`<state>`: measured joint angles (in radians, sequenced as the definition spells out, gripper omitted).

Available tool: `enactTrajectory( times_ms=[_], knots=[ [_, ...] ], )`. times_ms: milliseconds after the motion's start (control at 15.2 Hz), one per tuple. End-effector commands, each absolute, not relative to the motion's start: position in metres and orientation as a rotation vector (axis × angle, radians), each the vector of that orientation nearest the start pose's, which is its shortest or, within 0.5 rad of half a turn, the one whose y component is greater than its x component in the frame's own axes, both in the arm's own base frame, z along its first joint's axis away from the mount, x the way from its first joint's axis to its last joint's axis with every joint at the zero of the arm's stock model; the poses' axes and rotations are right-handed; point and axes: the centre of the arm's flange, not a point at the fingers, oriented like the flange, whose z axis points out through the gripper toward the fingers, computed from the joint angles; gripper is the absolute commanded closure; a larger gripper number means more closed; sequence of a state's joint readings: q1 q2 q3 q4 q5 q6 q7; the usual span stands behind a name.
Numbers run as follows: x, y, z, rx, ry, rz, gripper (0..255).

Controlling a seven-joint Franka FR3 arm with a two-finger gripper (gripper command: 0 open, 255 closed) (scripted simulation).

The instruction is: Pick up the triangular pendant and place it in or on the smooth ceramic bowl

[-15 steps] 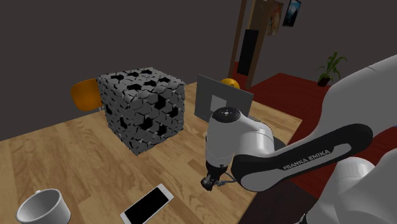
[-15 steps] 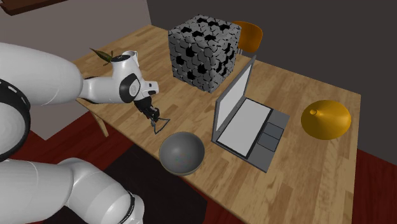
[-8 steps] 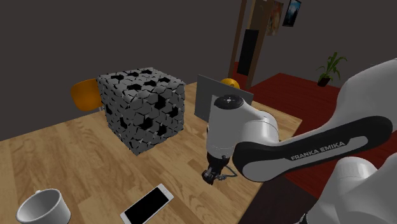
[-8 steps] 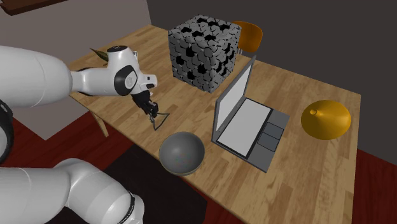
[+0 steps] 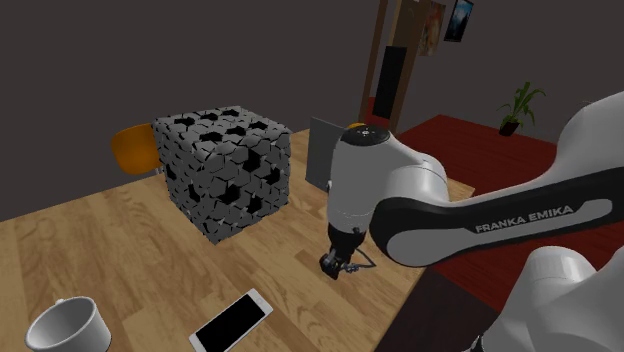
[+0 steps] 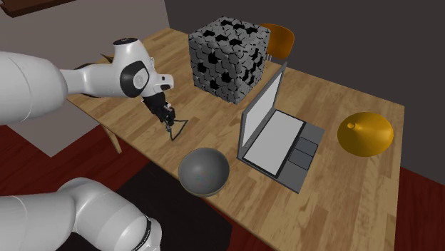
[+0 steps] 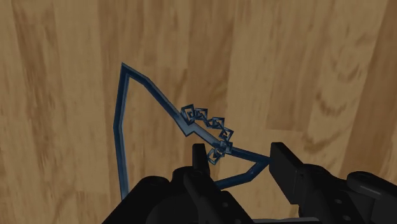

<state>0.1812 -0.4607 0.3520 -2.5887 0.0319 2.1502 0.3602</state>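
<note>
Gripper (image 6: 168, 121) clasps one corner of the blue triangular pendant (image 7: 119, 108) between part-closed fingers, over the wooden table (image 6: 356, 192).
The dark grey bowl (image 6: 204, 171) sits near the pendant at the table's edge, an open laptop (image 6: 282, 139) just beside it and a black-and-grey patterned cube (image 6: 228, 60) behind. A phone (image 5: 231, 320) and white cup (image 5: 66, 325) lie well apart from these. An orange chair (image 5: 135, 148), dark walls and red floor (image 5: 460, 140) surround the table.

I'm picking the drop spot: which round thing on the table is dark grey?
The bowl beside the laptop, near the gripper holding the pendant; the dome is orange, the cup white.
</note>
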Motion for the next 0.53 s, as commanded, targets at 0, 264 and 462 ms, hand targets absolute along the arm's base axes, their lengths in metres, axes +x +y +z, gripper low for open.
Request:
enactTrajectory(
  times_ms=[0,264,462],
  knots=[
    [0.341,0.200,0.415,-3.251,-0.197,-0.084,255],
    [0.341,0.200,0.436,-3.251,-0.197,-0.084,255],
    [0.341,0.200,0.452,-3.251,-0.197,-0.084,255]
  ],
)
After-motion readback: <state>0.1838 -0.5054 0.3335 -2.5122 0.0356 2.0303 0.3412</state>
